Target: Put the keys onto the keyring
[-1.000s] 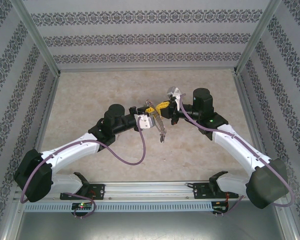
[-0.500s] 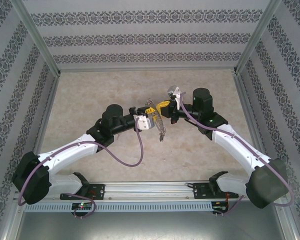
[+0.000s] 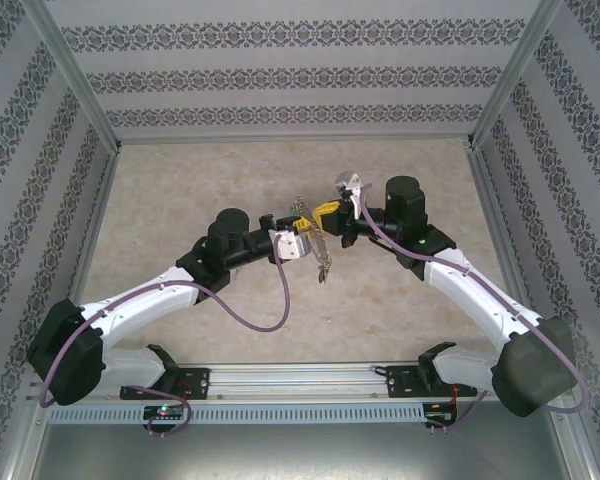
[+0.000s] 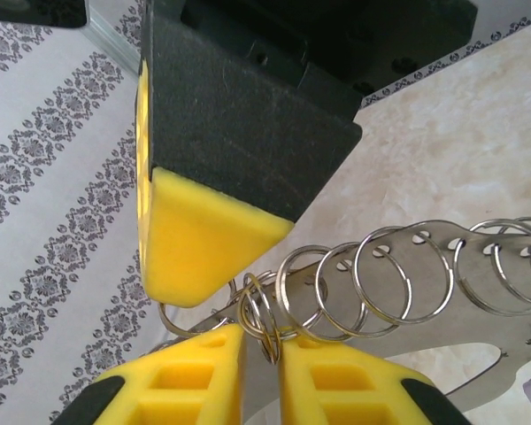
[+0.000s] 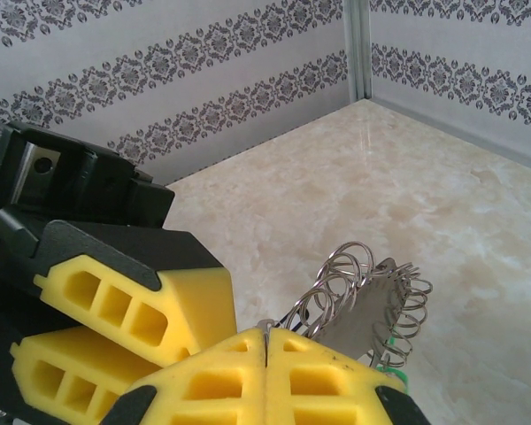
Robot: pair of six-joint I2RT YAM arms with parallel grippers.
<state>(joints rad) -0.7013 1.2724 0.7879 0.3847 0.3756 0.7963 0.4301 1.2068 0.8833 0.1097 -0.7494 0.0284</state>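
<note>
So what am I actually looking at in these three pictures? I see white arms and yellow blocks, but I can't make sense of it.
These are two robot arms bolted at the near edge of a table. One picture looks down from above. The other two come from small cameras on each wrist, so the yellow blocks are the padded fingers seen up close. The arms meet above the table. The right gripper is shut on the thin wire of a keyring, and a long, flat metal plate strung with little wire loops hangs from it. The left gripper is nearly closed around one small ring. I cannot tell whether it really pinches it.
</note>
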